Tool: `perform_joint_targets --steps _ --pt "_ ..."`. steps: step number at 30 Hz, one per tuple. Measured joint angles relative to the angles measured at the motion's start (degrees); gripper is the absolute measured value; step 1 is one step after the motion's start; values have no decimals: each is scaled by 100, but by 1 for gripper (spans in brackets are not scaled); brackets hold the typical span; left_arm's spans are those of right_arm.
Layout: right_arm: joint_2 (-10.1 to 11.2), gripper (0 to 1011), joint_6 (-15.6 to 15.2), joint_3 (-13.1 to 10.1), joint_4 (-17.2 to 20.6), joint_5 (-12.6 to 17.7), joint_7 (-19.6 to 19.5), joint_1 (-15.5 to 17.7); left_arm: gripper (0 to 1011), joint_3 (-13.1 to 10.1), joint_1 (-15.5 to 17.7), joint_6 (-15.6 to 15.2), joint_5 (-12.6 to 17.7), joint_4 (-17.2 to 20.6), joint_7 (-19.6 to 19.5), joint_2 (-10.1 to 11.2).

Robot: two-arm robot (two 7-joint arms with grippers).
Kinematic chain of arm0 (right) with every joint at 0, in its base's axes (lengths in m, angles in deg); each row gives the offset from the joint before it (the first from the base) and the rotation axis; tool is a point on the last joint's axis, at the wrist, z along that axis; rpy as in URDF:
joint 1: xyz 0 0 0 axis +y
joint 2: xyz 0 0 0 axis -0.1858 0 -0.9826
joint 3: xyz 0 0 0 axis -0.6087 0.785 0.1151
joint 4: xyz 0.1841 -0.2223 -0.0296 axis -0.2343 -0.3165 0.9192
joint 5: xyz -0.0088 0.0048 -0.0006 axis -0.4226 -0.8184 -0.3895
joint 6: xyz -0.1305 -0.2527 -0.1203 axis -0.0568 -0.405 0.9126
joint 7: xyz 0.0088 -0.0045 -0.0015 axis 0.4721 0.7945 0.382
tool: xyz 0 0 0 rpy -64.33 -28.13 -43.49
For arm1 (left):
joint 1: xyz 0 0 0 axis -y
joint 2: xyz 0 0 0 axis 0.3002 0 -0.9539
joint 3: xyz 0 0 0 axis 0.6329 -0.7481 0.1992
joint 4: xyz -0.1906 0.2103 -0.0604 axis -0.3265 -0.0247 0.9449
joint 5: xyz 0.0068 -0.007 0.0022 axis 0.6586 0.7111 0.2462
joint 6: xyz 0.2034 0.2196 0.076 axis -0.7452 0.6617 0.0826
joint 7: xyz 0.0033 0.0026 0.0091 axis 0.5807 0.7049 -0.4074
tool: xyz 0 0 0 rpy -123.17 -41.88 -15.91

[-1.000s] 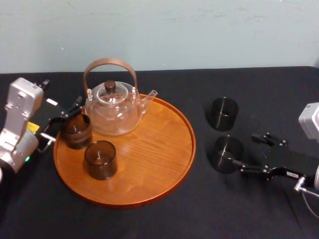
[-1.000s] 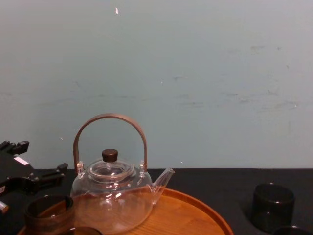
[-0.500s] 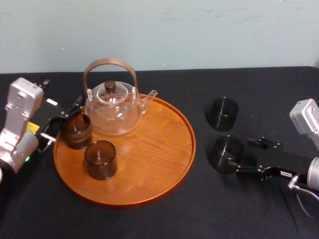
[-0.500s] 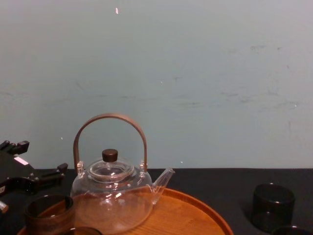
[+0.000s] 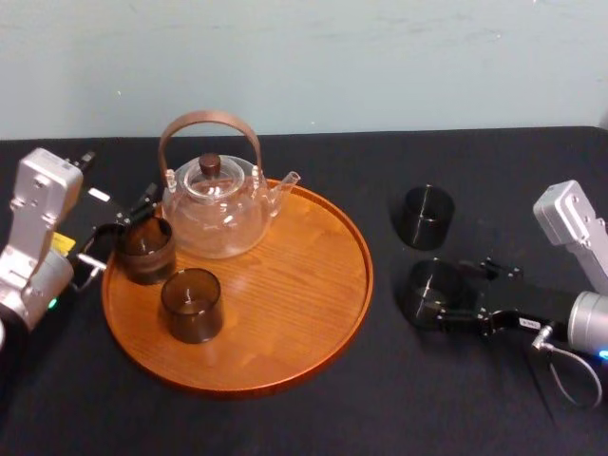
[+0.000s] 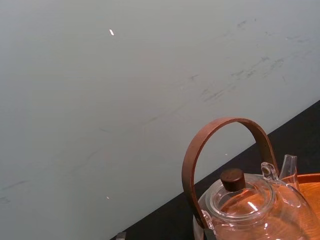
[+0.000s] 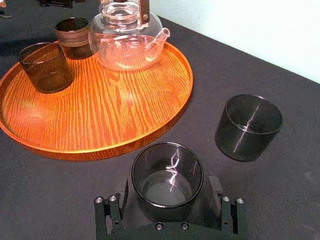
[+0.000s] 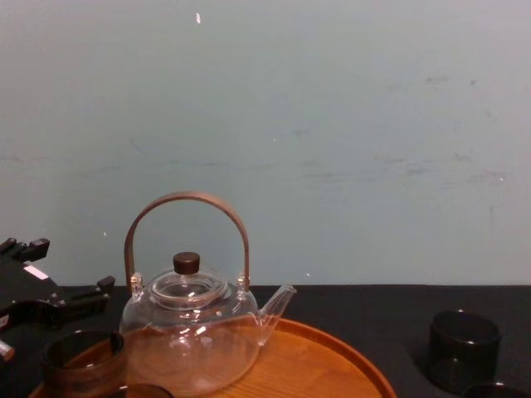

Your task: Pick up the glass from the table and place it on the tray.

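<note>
A dark smoky glass (image 5: 434,293) stands on the black table right of the tray (image 5: 285,351), a round orange-brown wooden one. My right gripper (image 5: 443,295) is open around this glass (image 7: 167,175), one finger (image 7: 123,192) on each side at table level. A second dark glass (image 5: 425,217) stands just behind it (image 7: 248,126). On the tray are a clear glass teapot (image 5: 214,204) and two brownish glasses (image 5: 192,304). My left gripper (image 5: 122,231) is open just above the rear-left one (image 5: 145,249).
The black cloth reaches the pale wall behind. The teapot's brown hoop handle (image 8: 187,224) rises high above the tray (image 8: 332,365). The tray's right half is bare wood (image 7: 110,110). Black table lies in front of the tray and to the far right.
My right gripper has slid left along the table until its fingers flank the nearer dark glass. The left arm and the glasses have not moved.
</note>
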Motion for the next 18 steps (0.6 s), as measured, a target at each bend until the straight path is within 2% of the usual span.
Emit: perform_joint_targets --steps 18 --pt "-203 1002 15 282 -284 -168 8 -384 1001 0 0 0 0 0 0 0"
